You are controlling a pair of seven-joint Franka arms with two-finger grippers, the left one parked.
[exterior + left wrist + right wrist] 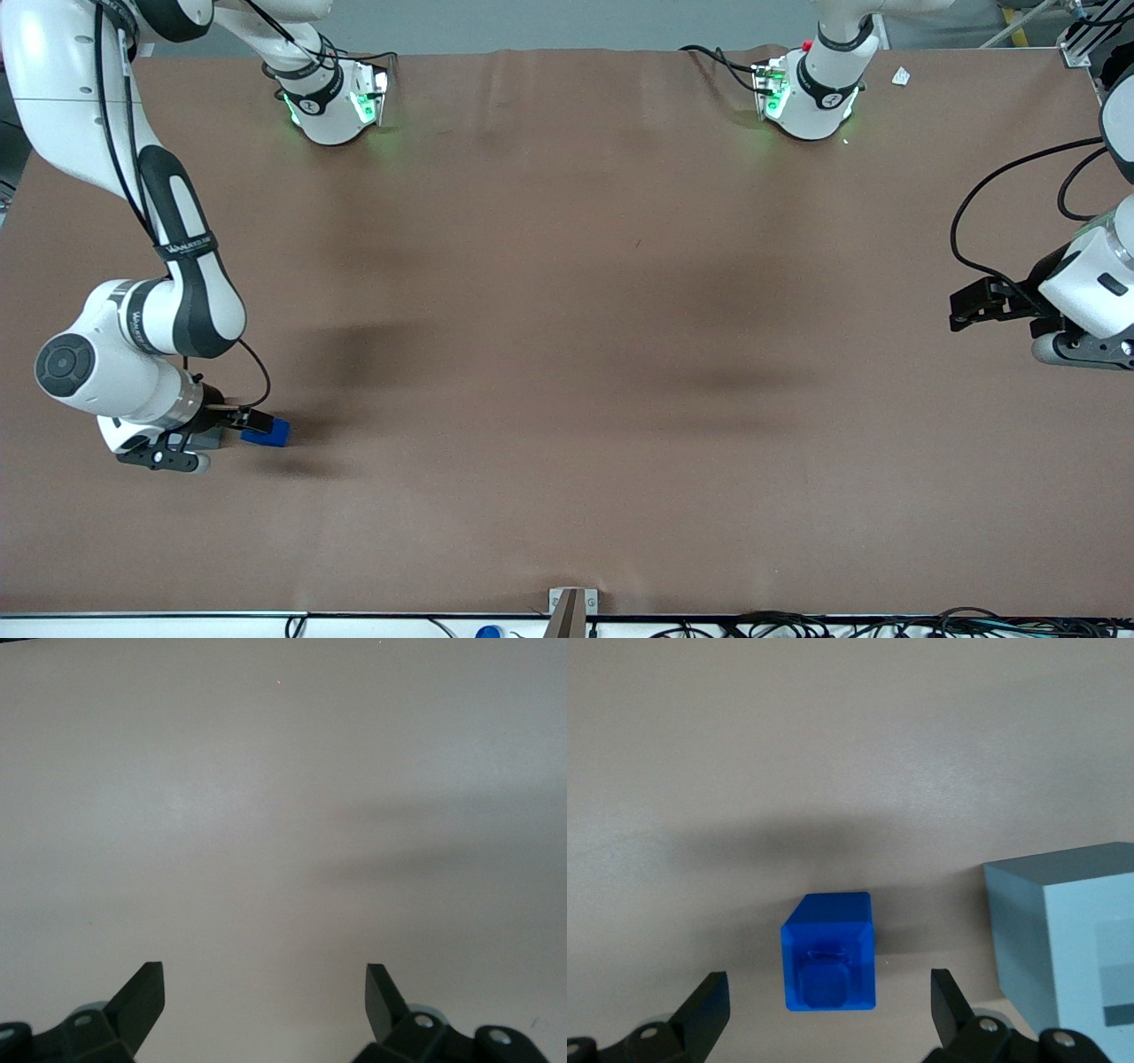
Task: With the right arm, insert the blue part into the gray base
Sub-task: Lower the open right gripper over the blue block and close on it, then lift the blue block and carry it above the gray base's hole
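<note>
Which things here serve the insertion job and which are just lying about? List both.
Job:
- blue part, on the table below the open pincer fingers, not gripped
- gray base, beside the blue part, apart from it

Lying about:
- white scrap, toward the parked arm's end
- brown table

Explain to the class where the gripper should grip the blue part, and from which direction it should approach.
Grip the blue part by its two flat side faces, coming straight down. It stands clear of the gray base, and the open gripper is still above it; the recessed top offers nothing to pinch.
</note>
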